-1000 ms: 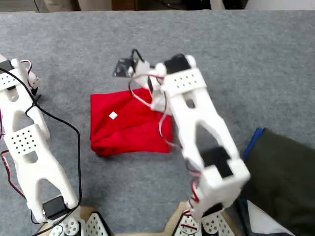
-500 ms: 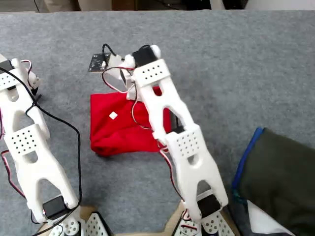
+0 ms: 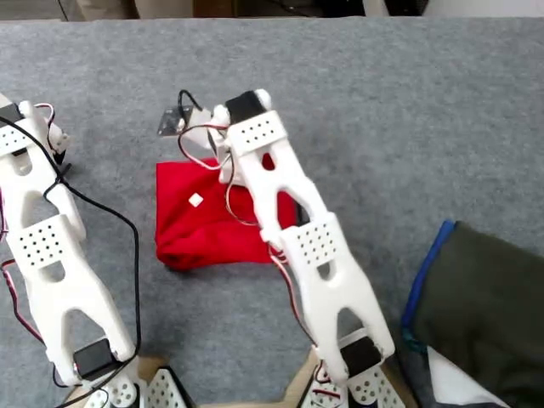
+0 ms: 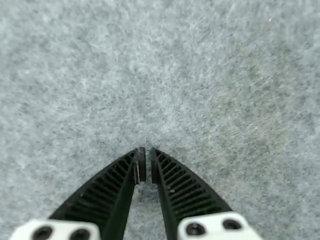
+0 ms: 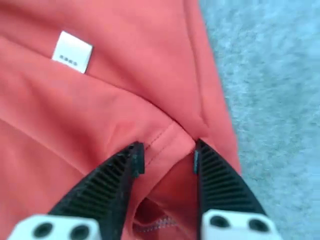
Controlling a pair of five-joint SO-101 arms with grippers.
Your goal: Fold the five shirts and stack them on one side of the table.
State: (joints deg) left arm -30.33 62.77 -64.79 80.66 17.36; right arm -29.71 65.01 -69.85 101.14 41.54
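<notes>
A red shirt (image 3: 204, 223) lies folded into a rough square on the grey felt table, left of the middle, with a small white tag (image 3: 195, 200) on top. My right arm (image 3: 289, 221) stretches from the near edge across the shirt's right part to its far edge. In the right wrist view my right gripper (image 5: 165, 155) stands open just over the red shirt (image 5: 100, 110), its fingers either side of a stitched fold, the white tag (image 5: 72, 51) beyond them. My left gripper (image 4: 145, 165) is shut, holding nothing, over bare felt.
A dark green garment (image 3: 484, 306) with a blue edge (image 3: 423, 272) lies heaped at the near right corner, a white piece (image 3: 450, 378) under it. My left arm (image 3: 42, 246) stands along the table's left edge. Bare felt table (image 3: 408, 110) spreads across the far half.
My right arm has swung left, from the shirt's far right corner to above its far edge, and stretched out straighter. The left arm and the red shirt have stayed put.
</notes>
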